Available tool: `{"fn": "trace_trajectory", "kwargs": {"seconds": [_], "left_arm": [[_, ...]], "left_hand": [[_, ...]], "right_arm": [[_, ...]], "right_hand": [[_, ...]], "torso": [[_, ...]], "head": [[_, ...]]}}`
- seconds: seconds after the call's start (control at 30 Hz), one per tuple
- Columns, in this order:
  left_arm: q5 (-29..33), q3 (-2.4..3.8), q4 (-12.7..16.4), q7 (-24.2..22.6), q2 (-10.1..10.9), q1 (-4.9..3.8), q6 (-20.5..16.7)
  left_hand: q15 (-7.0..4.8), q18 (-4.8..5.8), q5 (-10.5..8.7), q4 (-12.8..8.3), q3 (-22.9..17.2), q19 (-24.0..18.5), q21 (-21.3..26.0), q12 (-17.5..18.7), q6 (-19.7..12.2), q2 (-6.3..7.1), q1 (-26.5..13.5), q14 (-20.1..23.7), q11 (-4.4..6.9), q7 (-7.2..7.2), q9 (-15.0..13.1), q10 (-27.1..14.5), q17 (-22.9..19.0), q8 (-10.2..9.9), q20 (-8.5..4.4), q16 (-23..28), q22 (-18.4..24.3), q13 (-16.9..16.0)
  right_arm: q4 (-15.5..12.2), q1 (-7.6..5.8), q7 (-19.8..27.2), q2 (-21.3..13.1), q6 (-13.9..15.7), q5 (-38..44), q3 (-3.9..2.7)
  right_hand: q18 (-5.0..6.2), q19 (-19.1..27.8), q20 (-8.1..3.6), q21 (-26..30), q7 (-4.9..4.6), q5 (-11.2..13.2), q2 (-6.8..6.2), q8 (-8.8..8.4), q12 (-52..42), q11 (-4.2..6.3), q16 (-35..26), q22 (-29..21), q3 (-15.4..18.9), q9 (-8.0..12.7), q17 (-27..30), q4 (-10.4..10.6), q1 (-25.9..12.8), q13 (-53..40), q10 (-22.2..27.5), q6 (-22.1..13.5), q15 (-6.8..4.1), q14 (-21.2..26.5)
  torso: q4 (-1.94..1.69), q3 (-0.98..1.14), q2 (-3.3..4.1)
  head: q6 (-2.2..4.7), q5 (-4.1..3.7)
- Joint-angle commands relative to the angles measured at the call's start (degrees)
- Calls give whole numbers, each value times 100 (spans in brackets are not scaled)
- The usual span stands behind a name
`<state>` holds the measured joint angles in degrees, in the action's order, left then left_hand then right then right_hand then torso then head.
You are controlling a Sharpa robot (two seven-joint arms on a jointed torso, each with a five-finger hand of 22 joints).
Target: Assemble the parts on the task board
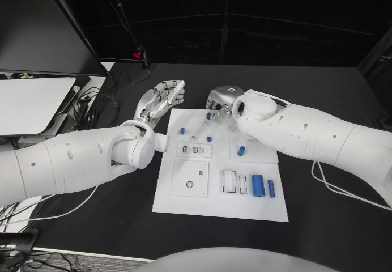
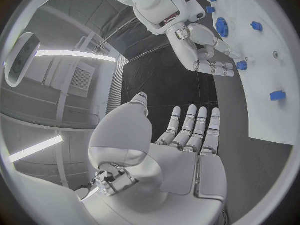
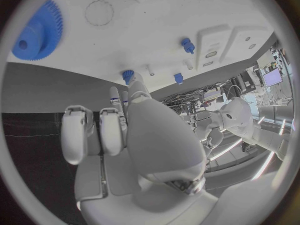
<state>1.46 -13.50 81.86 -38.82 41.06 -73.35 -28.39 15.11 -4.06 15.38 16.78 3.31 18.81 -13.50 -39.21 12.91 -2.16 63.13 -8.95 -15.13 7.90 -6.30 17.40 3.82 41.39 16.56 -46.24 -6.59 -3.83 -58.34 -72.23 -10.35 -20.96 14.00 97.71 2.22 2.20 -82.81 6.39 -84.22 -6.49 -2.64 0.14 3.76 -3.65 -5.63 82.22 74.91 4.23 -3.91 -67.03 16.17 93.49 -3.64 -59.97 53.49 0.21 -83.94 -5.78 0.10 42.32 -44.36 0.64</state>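
The white task board [image 1: 190, 199] lies mid-table with small blue parts [image 1: 241, 151] on it and a blue cylinder [image 1: 257, 185] near its right edge. My right hand [image 1: 220, 101] reaches over the board's far edge. Its thumb and fingertips [image 3: 137, 87] pinch a small blue gear [image 3: 128, 76], also the small blue gear [image 2: 242, 65], just above the board [image 3: 150, 20]. A large blue gear [image 3: 37, 35] lies flat nearby. My left hand [image 1: 161, 97] hovers beside the board's far left corner, its fingers [image 2: 190, 122] straight and apart, holding nothing.
A monitor [image 1: 33, 96] and loose cables [image 1: 90, 107] sit at the table's left. White inserts [image 1: 194, 149] and white pieces [image 1: 234, 181] occupy recesses in the board. Bare black table [image 1: 327, 90] stretches beyond the board.
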Motion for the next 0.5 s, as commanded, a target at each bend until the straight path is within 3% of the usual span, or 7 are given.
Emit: {"fn": "trace_trajectory", "kwargs": {"seconds": [0.03, 0.13, 0.27, 0.37, 0.5], "left_arm": [[-45, 4, -39, -1165, -17, -2, 79], [-45, 4, -71, -1168, -29, 7, 93], [-45, 4, -112, -1168, -33, 20, 108], [-45, 4, -151, -1170, -38, 29, 117], [-45, 4, -200, -1171, -50, 43, 131]], "left_hand": [[8, -112, 37, -7, 31, -42, -27, -30, -5, -52, 10, 36, -13, 919, 10, -32, -7, 29, 1, -37, -8, 6], [8, -112, 37, -7, 31, -43, -26, -30, -5, -53, 10, 36, -13, 919, 10, -32, -7, 29, 1, -37, -8, 6], [8, -112, 37, -7, 31, -43, -26, -30, -5, -53, 10, 36, -13, 919, 10, -32, -7, 29, 1, -37, -8, 6], [8, -111, 40, -7, 34, -41, -29, -31, -5, -55, 13, 38, -13, 919, 12, -33, -7, 29, 1, -38, -9, 6], [8, -111, 40, -7, 34, -41, -29, -31, -5, -55, 13, 38, -13, 919, 12, -33, -7, 29, 1, -38, -9, 6]], "right_arm": [[-190, -10, 475, -180, 1204, -648, -3], [-457, -9, 832, -448, 1781, -1380, -3], [-948, -12, 1345, -947, 2397, -2405, -3], [-1294, -26, 1640, -1323, 2593, -2968, -4], [-1691, -47, 1892, -1789, 2584, -3383, -3]], "right_hand": [[104, 67, -7, 68, -59, -9, 27, 9, -33, 28, -59, 214, 24, -1, 143, 17, -120, -6, -44, -32, -25, -189], [120, 115, 7, 116, -158, -10, 43, 2, -46, 30, -120, 128, 30, -1, 298, 22, -215, -8, -66, -60, 16, -161], [181, 280, 63, 282, -242, -18, 22, 12, -130, -10, -346, -142, 55, -11, 797, 7, -380, -26, -193, -77, 74, -50], [213, 369, 81, 382, -229, -23, -27, -13, -179, -9, -441, -275, 95, -1, 949, 5, -528, -29, -220, -191, 78, -21], [246, 469, 69, 509, -167, -26, -70, -13, -301, 22, -562, -425, 138, 2, 1129, 12, -774, -54, -257, -380, 57, 5]], "torso": [[21, -2, -8], [22, -5, -17], [60, -21, -36], [89, -28, -52], [125, -36, -68]], "head": [[33, -14], [53, -31], [81, -41], [99, -63], [131, -114]]}}
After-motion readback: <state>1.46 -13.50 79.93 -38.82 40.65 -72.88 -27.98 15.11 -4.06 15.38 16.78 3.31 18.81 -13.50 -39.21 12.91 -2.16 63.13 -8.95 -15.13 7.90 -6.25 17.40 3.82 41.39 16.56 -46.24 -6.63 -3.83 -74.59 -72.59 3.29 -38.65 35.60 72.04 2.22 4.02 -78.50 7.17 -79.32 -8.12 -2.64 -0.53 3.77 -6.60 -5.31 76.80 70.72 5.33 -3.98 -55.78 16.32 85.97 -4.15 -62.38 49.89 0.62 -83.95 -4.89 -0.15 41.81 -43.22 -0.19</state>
